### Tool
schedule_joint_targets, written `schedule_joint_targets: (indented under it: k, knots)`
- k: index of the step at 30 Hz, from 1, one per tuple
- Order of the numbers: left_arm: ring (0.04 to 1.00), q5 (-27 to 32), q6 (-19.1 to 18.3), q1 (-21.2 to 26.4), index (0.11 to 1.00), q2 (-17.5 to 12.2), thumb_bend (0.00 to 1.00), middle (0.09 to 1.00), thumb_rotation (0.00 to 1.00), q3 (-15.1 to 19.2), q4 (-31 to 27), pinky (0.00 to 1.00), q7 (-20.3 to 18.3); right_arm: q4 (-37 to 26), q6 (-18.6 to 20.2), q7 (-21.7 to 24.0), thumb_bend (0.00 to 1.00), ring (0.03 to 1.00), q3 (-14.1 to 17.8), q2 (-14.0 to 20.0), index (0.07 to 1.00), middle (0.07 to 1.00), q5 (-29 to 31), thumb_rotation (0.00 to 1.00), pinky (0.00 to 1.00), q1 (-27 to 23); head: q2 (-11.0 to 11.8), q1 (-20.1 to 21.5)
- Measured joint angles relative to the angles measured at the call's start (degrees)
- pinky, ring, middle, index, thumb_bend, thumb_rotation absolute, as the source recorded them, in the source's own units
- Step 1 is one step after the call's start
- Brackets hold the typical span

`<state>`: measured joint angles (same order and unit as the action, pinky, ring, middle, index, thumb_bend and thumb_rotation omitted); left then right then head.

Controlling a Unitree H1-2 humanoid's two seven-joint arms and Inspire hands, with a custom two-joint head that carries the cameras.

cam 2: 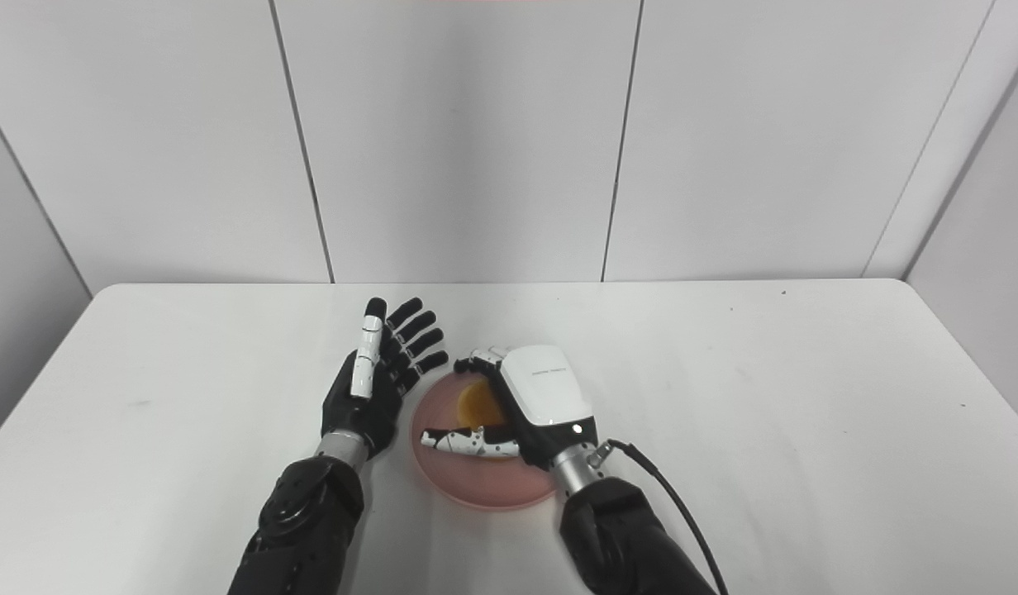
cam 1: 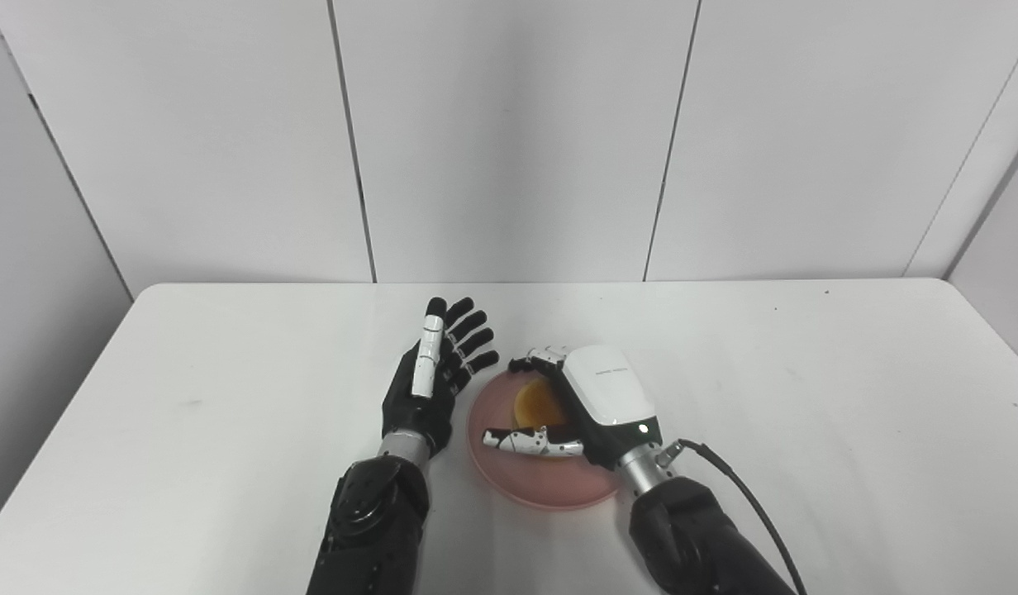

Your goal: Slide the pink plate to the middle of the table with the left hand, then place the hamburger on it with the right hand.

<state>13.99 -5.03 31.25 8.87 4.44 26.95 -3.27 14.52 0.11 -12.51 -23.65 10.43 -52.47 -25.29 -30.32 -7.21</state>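
Taking the pink plate (cam 1: 509, 483) as the landmark: to its left, beyond the left hand and forearm, the white table (cam 1: 187, 430) runs bare all the way to the left edge, with wide free room there. The left hand (cam 1: 433, 382) stands just beside the plate's left rim, palm turned toward the plate, fingers (cam 1: 474, 339) spread and pointing away toward the far wall; it holds nothing and is open. Whether its heel touches the rim cannot be told.

The plate sits near the middle of the table's width, closer to the near edge than to the far one. On it lies the hamburger (cam 1: 532, 405), only its orange-brown bun showing between the fingers of the right hand (cam 1: 582, 405). That hand is over the plate from the plate's right side, its white back uppermost, thumb on the near side of the bun and fingers curled around the far side, but it is open and has let go of the hamburger. The wrist and a black cable (cam 1: 736, 483) trail off beyond the plate's near right rim.

To the plate's right the table is bare out to the right edge, and beyond the plate it is bare up to the far edge under the wall panels (cam 1: 509, 140).
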Motion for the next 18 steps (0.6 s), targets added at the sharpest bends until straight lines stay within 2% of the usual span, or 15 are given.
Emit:
schedule_joint_targets:
  k: [3,9,14,18]
  knots:
    - [0.807,-0.17,-0.01,0.00,0.773,0.01,0.90,0.813,0.80,-0.15,-0.01,0.72,0.19,0.52,-0.01,-0.95,0.67,0.762,0.00,-0.04,0.733,0.784,0.05,1.00,0.67,0.89,0.00,0.00]
    - [0.813,0.26,-0.42,0.00,0.775,0.07,0.88,0.818,0.80,0.05,-0.29,0.74,0.42,0.89,-0.16,-1.54,0.72,0.754,0.02,0.06,0.737,0.780,0.70,1.00,0.66,1.32,0.00,0.09]
    - [0.800,0.53,-1.15,-0.01,0.779,0.07,0.90,0.820,0.80,0.00,-0.71,0.71,0.43,0.68,-1.09,-2.07,0.73,0.745,0.33,0.17,0.736,0.777,2.04,1.00,0.64,1.32,0.00,0.18]
    - [0.801,0.54,-1.24,-0.01,0.773,0.06,0.90,0.813,0.79,-0.02,-0.70,0.72,0.40,-0.42,-2.33,-3.13,0.75,0.747,1.57,0.13,0.745,0.779,4.02,1.00,0.64,1.39,-0.18,0.00]
